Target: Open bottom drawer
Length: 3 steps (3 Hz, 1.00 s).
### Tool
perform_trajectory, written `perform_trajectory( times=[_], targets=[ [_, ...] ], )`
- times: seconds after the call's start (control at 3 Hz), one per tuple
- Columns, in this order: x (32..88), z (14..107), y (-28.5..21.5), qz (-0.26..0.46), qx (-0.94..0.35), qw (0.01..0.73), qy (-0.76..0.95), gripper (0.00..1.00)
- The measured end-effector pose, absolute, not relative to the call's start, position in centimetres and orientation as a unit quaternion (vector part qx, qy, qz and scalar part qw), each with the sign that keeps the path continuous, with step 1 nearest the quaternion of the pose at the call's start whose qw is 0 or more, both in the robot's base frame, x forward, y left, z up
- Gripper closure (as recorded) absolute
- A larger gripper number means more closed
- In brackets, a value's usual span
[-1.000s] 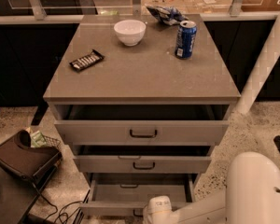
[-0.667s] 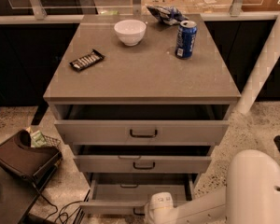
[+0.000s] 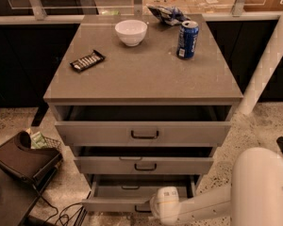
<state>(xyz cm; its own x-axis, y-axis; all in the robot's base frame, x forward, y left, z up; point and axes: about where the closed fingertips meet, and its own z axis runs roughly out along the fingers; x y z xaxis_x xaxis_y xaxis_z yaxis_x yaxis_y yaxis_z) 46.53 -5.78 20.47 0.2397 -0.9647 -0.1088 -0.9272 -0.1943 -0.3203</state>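
Three grey drawers sit under the worktop (image 3: 146,79), and all the action is at the lowest one. The gripper (image 3: 154,207) is down at the front edge of the bottom drawer (image 3: 114,204), right by a dark sliver that is probably its bar handle (image 3: 141,210). The white wrist blocks the view there, so I cannot tell whether the gripper is clamped on that handle or standing shut beside it.

The bottom drawer juts out further than the other two, with its plain grey inside showing just behind the gripper. By my reckoning it's well on its way, though there may be travel left.

Straight above the gripper is the middle drawer (image 3: 144,165), and over that the top drawer (image 3: 144,133). Both are ajar. Far above on the worktop stand a white bowl (image 3: 131,32), a blue soda can (image 3: 187,39) and a wrapped snack bar (image 3: 87,60), all well clear of this job.

To do the pull well, I'd say draw straight back along the runners, level and steady. Lifting would nudge the middle drawer overhead, and dragging sideways could rack the front. Ease off before the end stop. Cables (image 3: 61,216) lie on the floor off to the gripper's side, so stay above them.
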Motion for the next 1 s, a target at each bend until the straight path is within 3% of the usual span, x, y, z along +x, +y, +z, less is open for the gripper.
perform_trajectory(
  times=[1.0],
  targets=[
    [46.0,31.5,-6.4,-0.123,-0.780,0.136,0.599,1.00]
  ],
)
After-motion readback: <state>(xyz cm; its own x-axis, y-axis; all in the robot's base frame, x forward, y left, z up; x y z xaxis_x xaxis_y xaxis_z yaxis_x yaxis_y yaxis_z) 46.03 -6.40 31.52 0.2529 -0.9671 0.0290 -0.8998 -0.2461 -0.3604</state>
